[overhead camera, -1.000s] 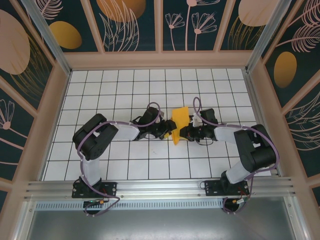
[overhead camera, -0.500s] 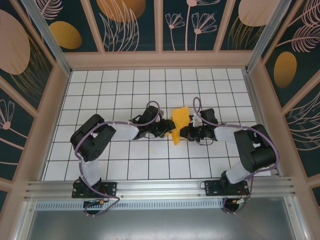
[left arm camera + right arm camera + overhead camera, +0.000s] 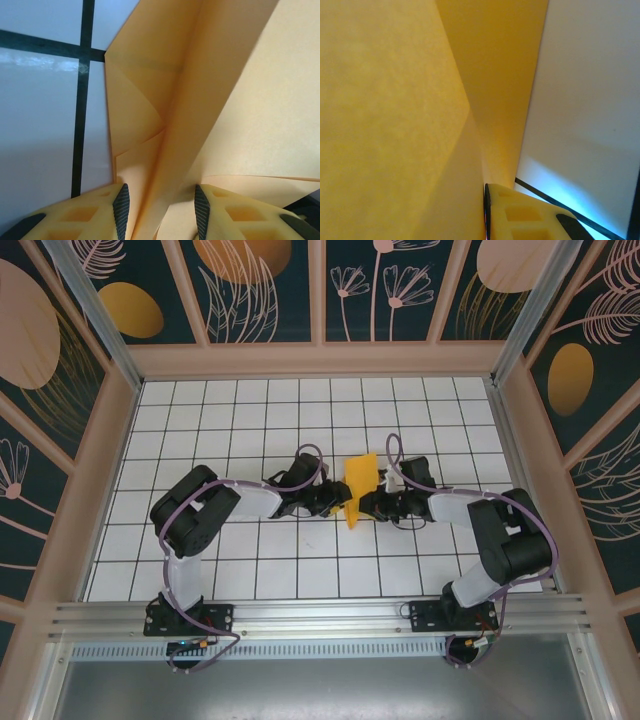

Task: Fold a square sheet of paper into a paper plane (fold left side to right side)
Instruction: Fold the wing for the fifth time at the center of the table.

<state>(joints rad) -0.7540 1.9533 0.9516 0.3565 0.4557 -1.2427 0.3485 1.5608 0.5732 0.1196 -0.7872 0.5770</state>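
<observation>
Step in hand: the left-to-right fold. Paper sheet (image 3: pixel 358 487), partly folded, stands tilted off the table (image 3: pixel 200 410) at mid-grid, between both arms. Right gripper (image 3: pixel 367 506) is clamped on its right edge. Left gripper (image 3: pixel 160 200) straddles a raised ridge, jaws partly apart; I cannot tell whether it pinches. Next, probably: carry the left flap over, align the edges, press flat.

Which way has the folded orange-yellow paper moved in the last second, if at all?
No. The folded orange-yellow paper covers the same grid lines of the white tiled table.
</observation>
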